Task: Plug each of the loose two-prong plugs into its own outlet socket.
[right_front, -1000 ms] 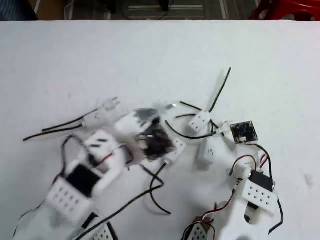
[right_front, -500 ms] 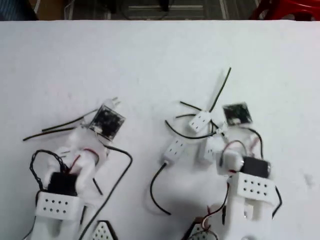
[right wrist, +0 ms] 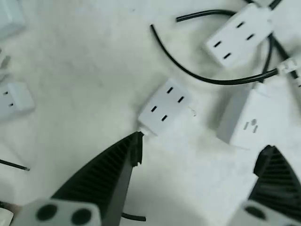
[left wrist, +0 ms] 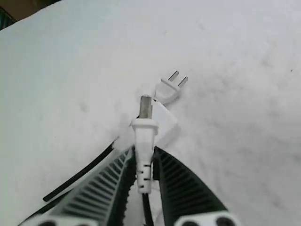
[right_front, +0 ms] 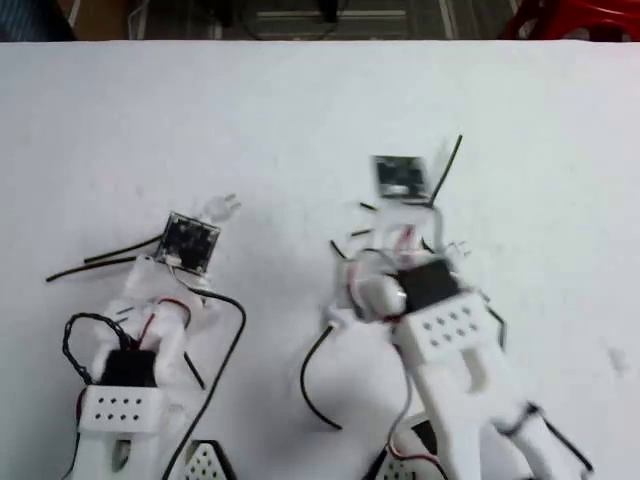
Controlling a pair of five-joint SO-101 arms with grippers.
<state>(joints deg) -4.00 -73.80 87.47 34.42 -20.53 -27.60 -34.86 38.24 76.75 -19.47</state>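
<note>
In the left wrist view, my left gripper (left wrist: 145,172) is shut on a white two-prong plug (left wrist: 144,134) with a black cord, its prongs pointing away from the wrist. A second white plug (left wrist: 169,89) lies on the table just beyond it; the high view has it (right_front: 222,208) ahead of the left arm. My right gripper (right wrist: 202,148) stands wide open above a white outlet socket (right wrist: 167,107). Another socket (right wrist: 237,35) and a taller white socket block (right wrist: 247,120) lie close by. The right arm (right_front: 440,320) covers most of the sockets in the high view.
Black cords trail left of the left arm (right_front: 100,262) and loop in front of the sockets (right_front: 315,385). More white sockets (right wrist: 11,99) lie at the edge of the right wrist view. The table's far half (right_front: 300,100) is bare white.
The left arm swung from the table's middle back to the left, to the plugs. The right arm moved from the right front toward the centre and now hangs over the sockets.
</note>
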